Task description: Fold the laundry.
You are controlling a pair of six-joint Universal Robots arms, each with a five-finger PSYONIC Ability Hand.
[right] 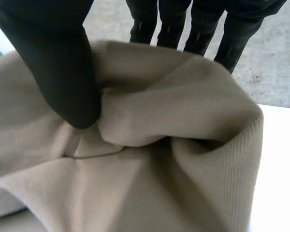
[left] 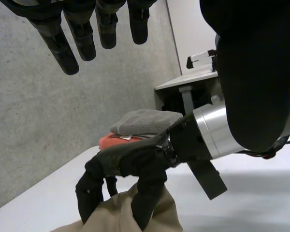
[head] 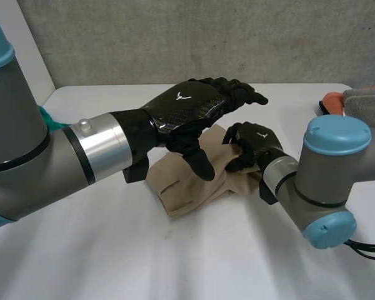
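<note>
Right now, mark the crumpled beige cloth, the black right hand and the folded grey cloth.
crumpled beige cloth [head: 182, 194]: head view, front fold
black right hand [head: 256, 140]: head view, its back
folded grey cloth [left: 145, 121]: left wrist view, top

Your left arm [head: 62, 156]: reaches in across the middle. Left hand [head: 186, 111]: above the right, fingers straight, thumb pointing down, holding nothing. Your right arm [head: 328, 181]: bent inward. Right hand [head: 255, 145]: low, thumb and fingers pinching cloth [head: 187, 187].

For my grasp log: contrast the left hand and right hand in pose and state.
The left hand is open, fingers straight; the right hand pinches the crumpled beige cloth. The left hand hangs above that cloth; the right hand is sunk in its folds. Both are black.
</note>
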